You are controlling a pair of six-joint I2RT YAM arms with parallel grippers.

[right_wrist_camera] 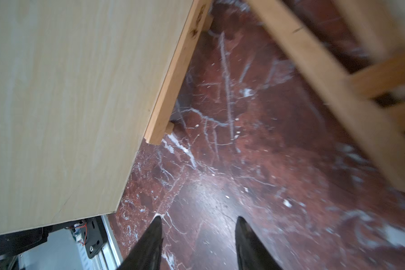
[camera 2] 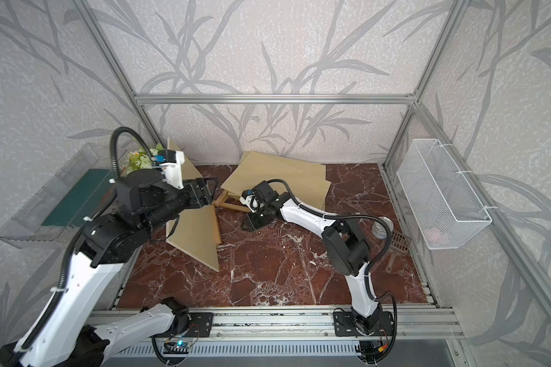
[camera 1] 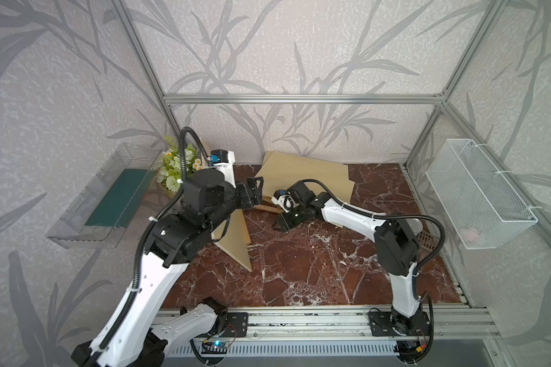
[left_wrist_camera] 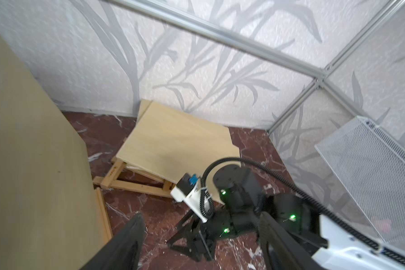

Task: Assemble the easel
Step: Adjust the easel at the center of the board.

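Left gripper [left_wrist_camera: 201,214] has its jaws spread wide, nothing between them. The right gripper [right_wrist_camera: 199,217] is open narrower, also empty, with its fingertips over the marble tabletop [right_wrist_camera: 220,163]. In a top view the wooden easel frame [camera 2: 228,203] lies just left of centre, tucked under the pale boards [camera 2: 277,174]. Another board [camera 2: 198,235] stands tilted at lower left of that.
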